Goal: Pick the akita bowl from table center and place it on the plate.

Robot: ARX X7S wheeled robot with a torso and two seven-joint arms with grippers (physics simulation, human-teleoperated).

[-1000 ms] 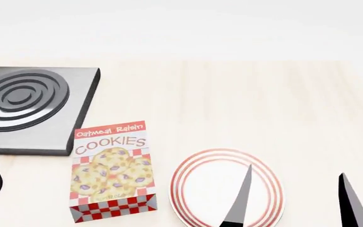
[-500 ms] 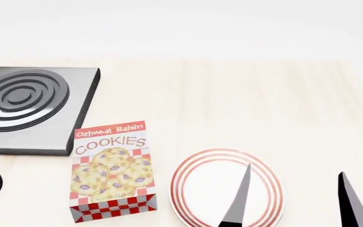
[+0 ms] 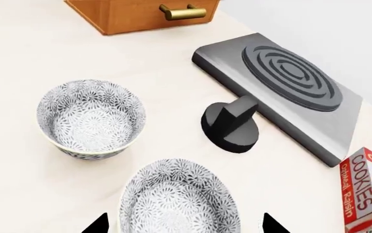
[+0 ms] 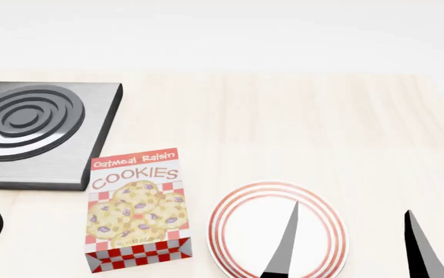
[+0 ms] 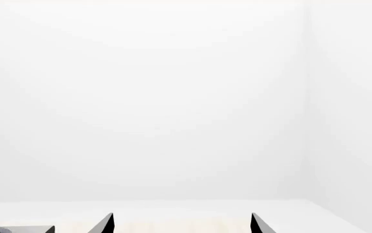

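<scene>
Two grey-white flower-patterned akita bowls show only in the left wrist view. One bowl [image 3: 179, 194] lies between the tips of my left gripper [image 3: 186, 225], which is open and apart from its rim. The other bowl [image 3: 92, 119] stands further off on the table. Which of them is at table center I cannot tell. The plate [image 4: 241, 229], white with red rings, lies near the front of the head view. My right gripper [image 4: 351, 208] hangs open and empty, its left finger [image 4: 283, 243] over the plate. In the right wrist view the right gripper [image 5: 182, 217] faces a blank white wall.
A cookie box [image 4: 135, 208] lies flat left of the plate and also shows as the cookie box [image 3: 367, 189]. A grey burner slab [image 4: 32, 130] lies at the back left, with a black knob [image 3: 231, 126] beside the burner slab [image 3: 283, 87]. A wooden drawer [image 3: 140, 12] is beyond the bowls.
In the head view both right gripper fingers have slid slightly to the left over the plate. The plate, cookie box and burner slab have not moved.
</scene>
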